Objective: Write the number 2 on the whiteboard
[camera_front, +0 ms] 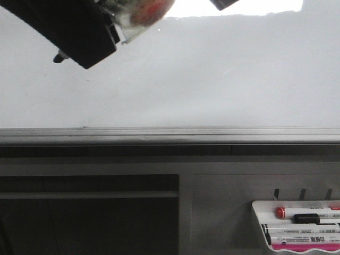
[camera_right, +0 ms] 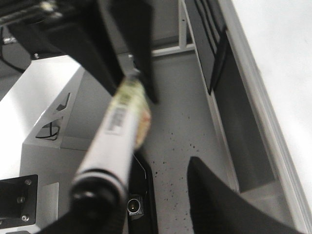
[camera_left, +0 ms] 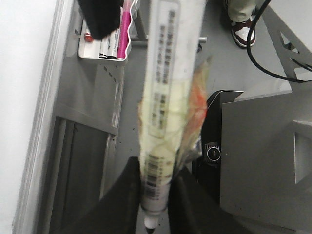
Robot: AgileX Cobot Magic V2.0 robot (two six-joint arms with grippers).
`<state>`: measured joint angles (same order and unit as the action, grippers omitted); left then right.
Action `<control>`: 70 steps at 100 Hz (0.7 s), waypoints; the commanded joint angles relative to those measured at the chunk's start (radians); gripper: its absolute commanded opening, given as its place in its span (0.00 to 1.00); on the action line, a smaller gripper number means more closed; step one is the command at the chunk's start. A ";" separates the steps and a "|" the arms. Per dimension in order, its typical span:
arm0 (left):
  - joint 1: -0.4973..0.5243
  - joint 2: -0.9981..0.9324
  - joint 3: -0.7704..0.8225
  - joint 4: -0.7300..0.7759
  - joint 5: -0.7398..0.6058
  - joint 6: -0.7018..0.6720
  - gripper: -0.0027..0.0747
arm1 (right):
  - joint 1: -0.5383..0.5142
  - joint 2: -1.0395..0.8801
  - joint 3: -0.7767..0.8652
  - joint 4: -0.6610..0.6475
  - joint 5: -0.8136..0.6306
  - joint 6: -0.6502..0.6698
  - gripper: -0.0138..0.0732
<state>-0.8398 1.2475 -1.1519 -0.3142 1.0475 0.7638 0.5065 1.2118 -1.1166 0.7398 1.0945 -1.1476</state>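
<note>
The whiteboard [camera_front: 212, 79] fills the front view above its grey edge rail [camera_front: 170, 133]. No number 2 or other mark shows on it. My left gripper [camera_front: 119, 29] is at the top left, in front of the board. It is shut on a white marker [camera_left: 163, 97] wrapped in crumpled tape, whose small dark nib [camera_left: 151, 225] sits between the fingers. My right gripper [camera_front: 226, 4] is at the top edge. In the right wrist view it [camera_right: 151, 195] is open, and the marker's black-banded far end [camera_right: 97, 187] lies close by one finger.
A small white marker tray [camera_front: 297, 226] with several markers hangs below the rail at the lower right. It also shows in the left wrist view [camera_left: 105, 48]. Grey cabinet panels sit under the board. Grey floor and a dark base unit [camera_left: 214, 151] lie below the arms.
</note>
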 commanded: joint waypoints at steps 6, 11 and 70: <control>-0.015 -0.030 -0.033 -0.037 -0.047 0.000 0.01 | 0.052 -0.015 -0.036 0.051 -0.073 -0.039 0.45; -0.015 -0.030 -0.033 -0.037 -0.047 0.000 0.01 | 0.060 -0.015 -0.036 0.051 -0.083 -0.039 0.45; -0.015 -0.030 -0.033 -0.034 -0.047 0.000 0.01 | 0.060 -0.015 -0.074 0.072 -0.068 -0.039 0.45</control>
<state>-0.8463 1.2455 -1.1519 -0.3142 1.0365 0.7638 0.5636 1.2132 -1.1440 0.7548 1.0510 -1.1717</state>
